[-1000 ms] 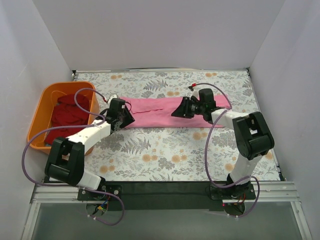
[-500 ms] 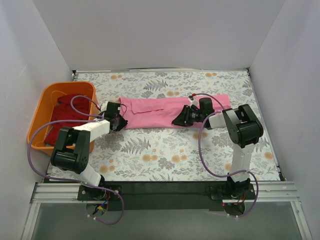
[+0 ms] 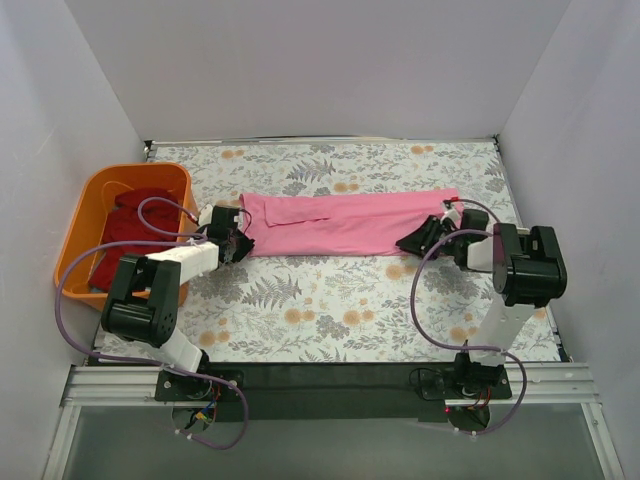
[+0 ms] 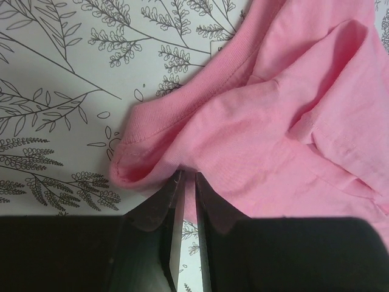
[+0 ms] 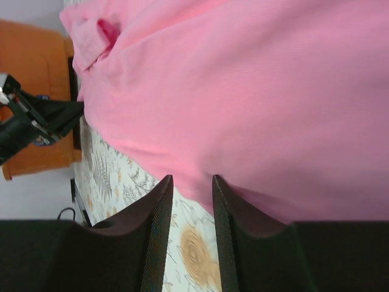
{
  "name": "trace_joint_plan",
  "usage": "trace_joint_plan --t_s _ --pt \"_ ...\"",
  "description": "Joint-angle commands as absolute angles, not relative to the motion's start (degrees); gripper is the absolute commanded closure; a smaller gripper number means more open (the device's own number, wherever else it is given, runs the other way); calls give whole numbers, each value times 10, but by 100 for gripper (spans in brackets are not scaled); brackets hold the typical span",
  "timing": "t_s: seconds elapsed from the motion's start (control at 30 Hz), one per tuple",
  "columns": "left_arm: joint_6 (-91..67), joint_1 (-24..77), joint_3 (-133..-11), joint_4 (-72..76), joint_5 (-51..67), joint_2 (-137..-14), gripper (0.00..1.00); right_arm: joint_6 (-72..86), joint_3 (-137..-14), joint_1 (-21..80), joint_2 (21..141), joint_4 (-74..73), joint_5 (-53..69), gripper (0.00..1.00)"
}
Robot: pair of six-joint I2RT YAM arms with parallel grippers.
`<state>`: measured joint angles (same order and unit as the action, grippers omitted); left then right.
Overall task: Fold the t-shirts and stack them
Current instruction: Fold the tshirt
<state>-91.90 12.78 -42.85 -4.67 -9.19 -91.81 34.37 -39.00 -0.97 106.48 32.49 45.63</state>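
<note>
**Top view.** 1 pink t-shirt (image 3: 340, 222), folded into a long strip, lies flat from left to right on the far half of the counter (image 3: 320, 310). 1 orange basket (image 3: 78, 225) sits at the left edge, with dark red t-shirts (image 3: 135, 225) inside. The left hand (image 3: 236, 245) is at the strip's left end. The right hand (image 3: 412, 241) is at its right near corner.

**Left wrist view.** Left hand (image 4: 187, 177): 2 fingers almost together, clamped on the puckered edge of the pink t-shirt (image 4: 273, 121).

**Right wrist view.** Right hand (image 5: 191, 179): 2 fingers apart, tips at the edge of the pink t-shirt (image 5: 243, 91), nothing clamped.
</note>
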Motion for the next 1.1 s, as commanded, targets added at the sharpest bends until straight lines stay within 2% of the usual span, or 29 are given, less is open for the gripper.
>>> trace_joint_plan --t_s 0.0,0.27,0.43,0.6,0.73,0.77,0.83,1.07 --pt "-916 119 -401 -110 -115 -935 85 314 -361 -84 1034 315 459 66" --pt "-918 117 -402 -114 -113 -932 85 313 -309 -271 985 315 433 67" --pt "-918 117 -403 -125 -110 -918 84 309 -302 -300 917 296 369 67" --pt "-914 117 -402 -140 -99 -886 79 289 -308 -286 839 231 323 67" --pt "-888 118 -424 -157 -93 -839 66 233 -352 -216 801 157 263 67" --pt "-883 120 -444 -163 -95 -823 58 225 -366 -182 804 143 246 67" --pt "-874 125 -462 -177 -105 -807 53 207 -409 -137 819 116 234 67" --pt "-846 154 -533 -182 -98 -811 49 225 -493 -102 917 134 260 67"
